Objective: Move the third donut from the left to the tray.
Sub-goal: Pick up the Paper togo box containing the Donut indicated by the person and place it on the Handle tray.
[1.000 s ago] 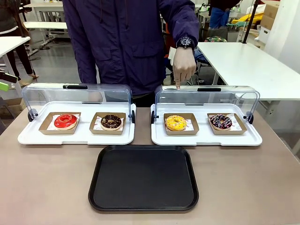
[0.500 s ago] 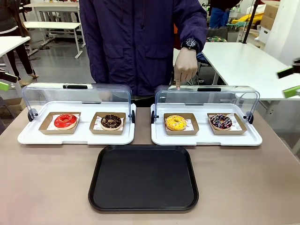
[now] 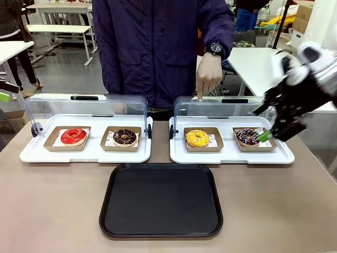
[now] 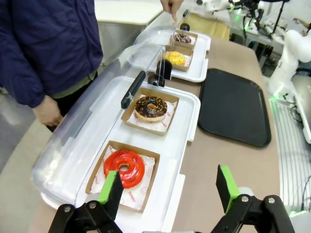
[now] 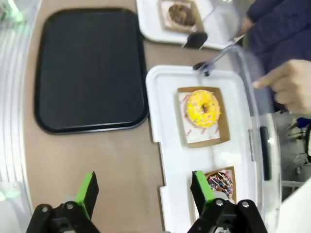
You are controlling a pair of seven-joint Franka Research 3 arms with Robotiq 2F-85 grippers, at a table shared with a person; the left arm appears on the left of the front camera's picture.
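The third donut from the left (image 3: pixel 197 138) has yellow icing with sprinkles and lies in a brown cardboard holder on the right white tray (image 3: pixel 231 156). The black tray (image 3: pixel 160 203) lies in front of it, bare. My right gripper (image 3: pixel 262 123) hovers open over that white tray's right end, above the sprinkled chocolate donut (image 3: pixel 248 136). Its wrist view looks down on the yellow donut (image 5: pixel 203 108), with the black tray (image 5: pixel 90 68) to the left and its gripper (image 5: pixel 144 191) empty. My left gripper (image 4: pixel 169 191) is open well to the left of the red donut (image 4: pixel 124 167).
The left white tray (image 3: pixel 84 154) holds a red donut (image 3: pixel 73 136) and a chocolate donut (image 3: pixel 125 136). Both clear lids stand raised at the back. A person's hand (image 3: pixel 207 76) points a finger down onto the right lid (image 3: pixel 231 108).
My right arm has swung in from the right edge and now hangs over the right end of the right white tray. The person has shifted slightly to the right; the finger stays on the lid.
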